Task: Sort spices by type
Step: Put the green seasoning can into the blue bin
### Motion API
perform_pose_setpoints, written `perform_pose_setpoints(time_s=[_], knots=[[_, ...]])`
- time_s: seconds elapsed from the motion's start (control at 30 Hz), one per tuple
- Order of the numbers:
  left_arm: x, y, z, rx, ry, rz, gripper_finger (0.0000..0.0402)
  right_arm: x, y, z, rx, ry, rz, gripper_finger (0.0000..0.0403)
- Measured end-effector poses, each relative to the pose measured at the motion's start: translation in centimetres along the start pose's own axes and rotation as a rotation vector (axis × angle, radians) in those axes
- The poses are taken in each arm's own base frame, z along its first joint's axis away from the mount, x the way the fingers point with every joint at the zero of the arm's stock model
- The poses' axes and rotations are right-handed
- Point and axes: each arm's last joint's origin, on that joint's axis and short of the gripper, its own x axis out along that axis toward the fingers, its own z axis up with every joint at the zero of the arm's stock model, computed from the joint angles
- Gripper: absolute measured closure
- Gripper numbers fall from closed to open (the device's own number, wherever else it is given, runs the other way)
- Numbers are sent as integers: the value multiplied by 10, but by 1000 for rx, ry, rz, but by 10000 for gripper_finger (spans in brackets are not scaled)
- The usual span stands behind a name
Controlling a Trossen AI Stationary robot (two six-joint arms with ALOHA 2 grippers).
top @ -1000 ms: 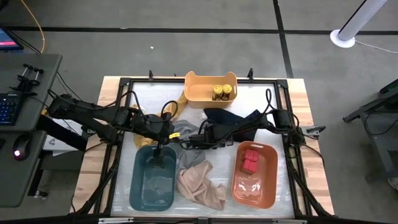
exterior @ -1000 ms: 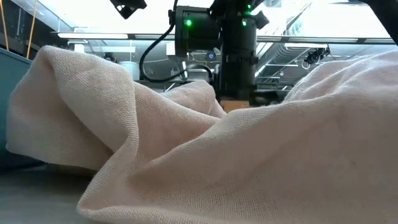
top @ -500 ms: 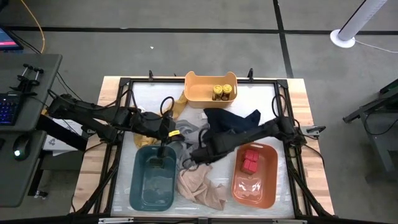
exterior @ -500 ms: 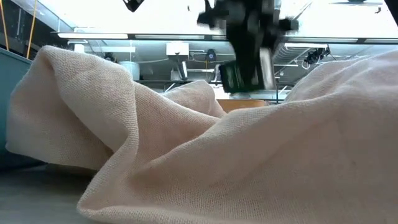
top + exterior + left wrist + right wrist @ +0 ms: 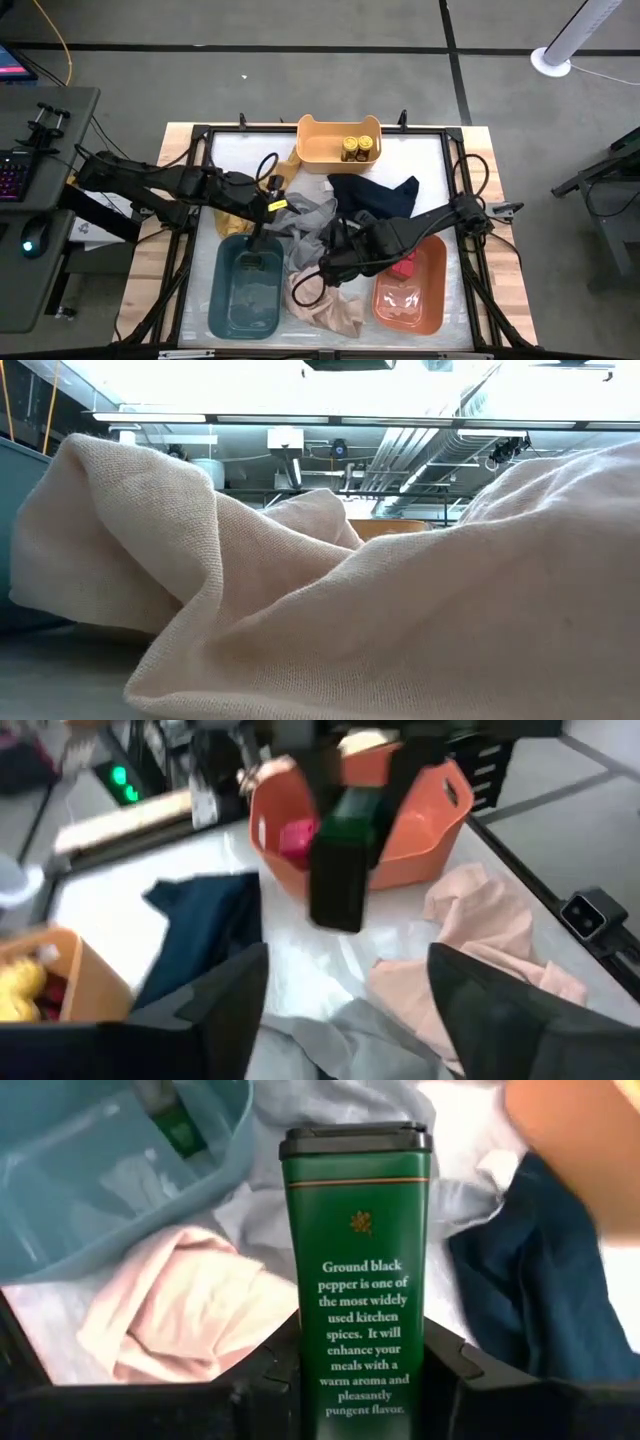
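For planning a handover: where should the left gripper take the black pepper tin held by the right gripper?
Probably the upper body of the black pepper tin, just under its dark lid, coming from the lid end: the right gripper clamps the lower part, leaving the flat upper sides free.

A green black-pepper tin (image 5: 355, 1270) with a dark lid is held tipped over between the right gripper's (image 5: 360, 1380) fingers, above the cloths between the bins. Red tins (image 5: 402, 262) lie in the orange bin (image 5: 436, 300). Yellow-lidded jars (image 5: 356, 148) stand upright together in the yellow bin (image 5: 315, 148).
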Motion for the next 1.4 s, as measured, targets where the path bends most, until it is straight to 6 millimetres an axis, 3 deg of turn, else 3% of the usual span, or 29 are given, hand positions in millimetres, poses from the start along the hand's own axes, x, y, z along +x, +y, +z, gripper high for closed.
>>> perform_pose_setpoints(time_s=[0.13,0.3,0.57,0.97,1.1,1.23,1.4], knots=[[-14,-1,15,104,8,16,112,-5,-3,4,-35,-35,11,302],[-25,-1,20,163,56,29,106,-4,2,16,-104,-127,64,302],[-13,-3,16,111,88,4,106,-3,7,40,-231,-307,118,302],[-5,-3,21,4,36,-10,110,0,4,52,-351,-367,111,302],[-5,-3,20,3,48,-12,171,-1,5,53,-398,-378,114,294],[-5,-3,17,-5,83,3,302,-1,5,53,-418,-376,121,244],[-9,-1,6,-20,203,72,311,-5,2,52,-425,-370,83,198]])
